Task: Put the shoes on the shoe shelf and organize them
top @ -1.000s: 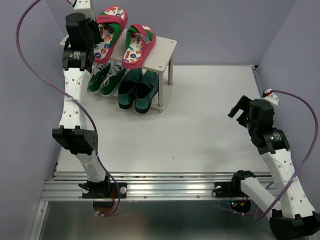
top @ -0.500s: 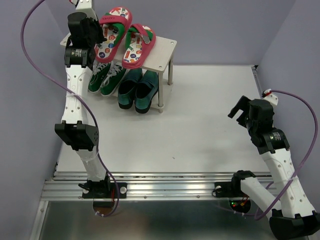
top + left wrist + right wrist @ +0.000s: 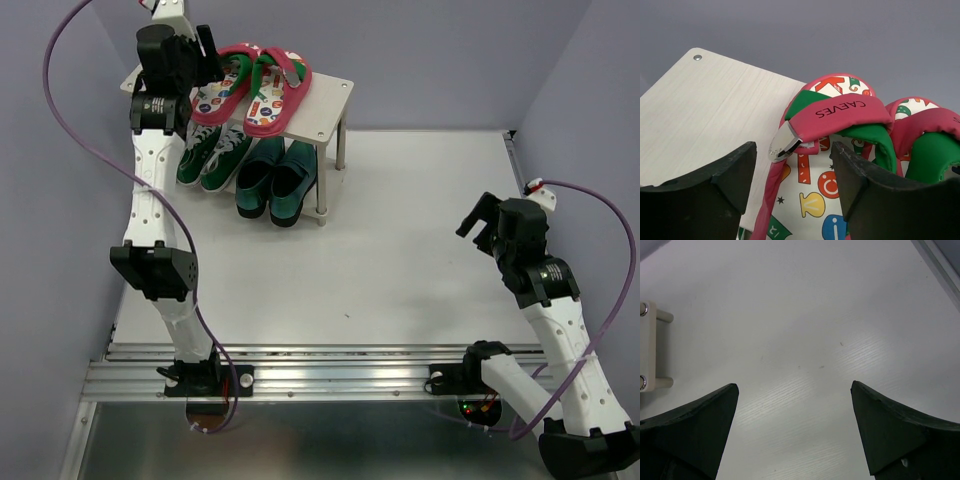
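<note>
— Pale-wood shoe shelf [image 3: 330, 100]: loaded?
— All three pairs (flip-flops [image 3: 262, 90] on top, sneakers [image 3: 210, 155] and loafers [image 3: 272, 180] below). Releasing, I'd say: the left gripper [image 3: 792, 150] straddles one of them, jaws apart; the right gripper [image 3: 795, 390] idles, jaws wide.
— Next?
— Back straight out, nudging nothing.

Lavender walls [image 3: 450, 60] enclose a white table [image 3: 400, 260].

The shoe shelf [image 3: 326, 108], a pale two-tier rack, stands at the far left of the bench [image 3: 400, 250]. Top board: red flip-flops [image 3: 262, 100], side by side. Lower tier: green sneakers [image 3: 212, 155] left, dark green loafers [image 3: 273, 180] right.
</note>
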Controlling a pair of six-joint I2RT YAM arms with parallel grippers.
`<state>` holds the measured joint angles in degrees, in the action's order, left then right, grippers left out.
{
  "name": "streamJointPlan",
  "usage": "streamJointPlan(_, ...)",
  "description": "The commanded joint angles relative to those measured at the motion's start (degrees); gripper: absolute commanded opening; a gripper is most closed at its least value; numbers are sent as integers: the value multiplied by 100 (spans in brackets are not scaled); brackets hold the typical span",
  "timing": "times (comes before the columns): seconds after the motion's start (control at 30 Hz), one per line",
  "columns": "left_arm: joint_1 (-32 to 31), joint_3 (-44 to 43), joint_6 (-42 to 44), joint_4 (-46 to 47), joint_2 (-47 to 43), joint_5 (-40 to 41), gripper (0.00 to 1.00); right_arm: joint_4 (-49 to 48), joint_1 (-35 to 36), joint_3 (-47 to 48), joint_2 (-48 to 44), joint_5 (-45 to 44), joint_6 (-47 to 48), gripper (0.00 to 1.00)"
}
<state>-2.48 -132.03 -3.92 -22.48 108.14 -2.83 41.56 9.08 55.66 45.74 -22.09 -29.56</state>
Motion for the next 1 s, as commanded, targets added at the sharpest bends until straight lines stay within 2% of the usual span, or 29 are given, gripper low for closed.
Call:
streamJointPlan(0.0, 37, -236, 58, 315, -705, 54, 75, 80, 15, 296, 23, -182, 82, 100)
streamJointPlan(0.1, 37, -122, 93, 314, -1134, 221, 78, 194, 15, 305, 207, -278, 56, 100)
streamJointPlan(0.2, 2, 351, 120, 428, -1810, 448, 80, 273, 15, 297, 322, -427, -76, 100)
streamJointPlan(0.4, -217, 2433, 146, 929, -3297, 345, 83, 291, 15, 270, 480, -797, -252, 100)
streamJointPlan(0.43, -279, 3010, 155, 1060, -3699, 310, 83, 274, 15, 279, 489, -815, -182, 100)
streamJointPlan(0.67, -481, 5043, -21, 1351, -4968, -1190, 83, 239, 15, 341, 384, -797, -138, 100)
streamJointPlan(0.97, -833, 6390, 129, 1193, -5865, -1879, 85, 256, 15, 200, 76, -876, -217, 100)
